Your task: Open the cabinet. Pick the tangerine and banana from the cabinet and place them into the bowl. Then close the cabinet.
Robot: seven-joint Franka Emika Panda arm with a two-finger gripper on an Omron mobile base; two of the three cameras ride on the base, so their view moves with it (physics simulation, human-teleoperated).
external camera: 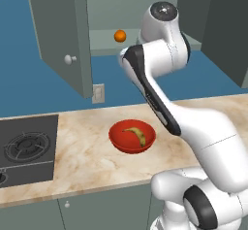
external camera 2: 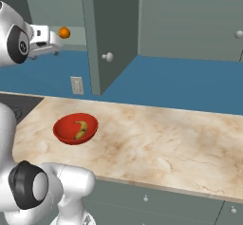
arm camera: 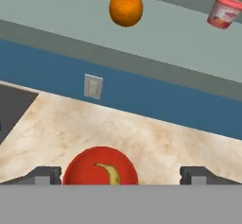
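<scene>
Cabinet (external camera: 60, 35) doors open. Tangerine (arm camera: 125, 6) on cabinet shelf, red-and-white cup (arm camera: 223, 12) nearby on same shelf. Banana (external camera: 136, 134) lies inside red bowl (external camera: 118, 139) on marble counter (external camera 2: 166, 143). Gripper (arm camera: 121, 175) raised near the shelf, jaws spread wide, holding nothing.

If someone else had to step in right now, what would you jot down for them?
Hand: open, empty, raised in front of the cabinet shelf.
Cabinet: doors open.
Banana: already in the bowl on the counter.
Tangerine: on the cabinet shelf, a red-and-white cup further along.
Left: grasp the tangerine, drop it in the bowl, close the cabinet.
</scene>
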